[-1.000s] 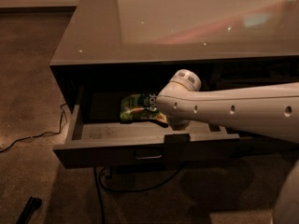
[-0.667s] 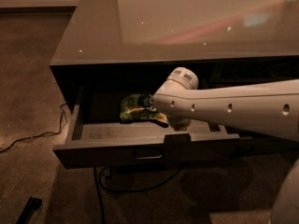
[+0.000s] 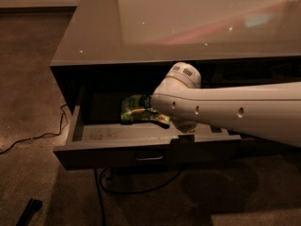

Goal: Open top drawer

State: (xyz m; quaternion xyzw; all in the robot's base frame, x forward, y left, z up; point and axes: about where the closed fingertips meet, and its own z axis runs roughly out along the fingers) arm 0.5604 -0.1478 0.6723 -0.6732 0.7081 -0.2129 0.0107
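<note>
In the camera view, we are recording the top drawer (image 3: 113,155) standing pulled well out of the cabinet, in the same position as a second ago. Only the white arm (image 3: 235,109) is shifting, with its rounded wrist now sitting slightly higher than before. From this we are judging that the opening is effectively done and that the arm may be starting to disengage. The gripper (image 3: 185,128) is hanging below the wrist, just behind the drawer's front edge and a little to the picture's right of the small metal pull (image 3: 149,157). The arm is hiding the jaws, so we cannot tell whether they are released or clenched. We are noting the drawer's matte dark front, its lighter grey sides and flat floor, and a crinkled, glossy green packet (image 3: 136,110) lying toward the back. The tabletop (image 3: 141,27) above is showing a smooth, reflective grey-brown sheen. The floor (image 3: 28,79) is looking like short-pile carpet, with a thin dark cable (image 3: 33,139) trailing across it.
</note>
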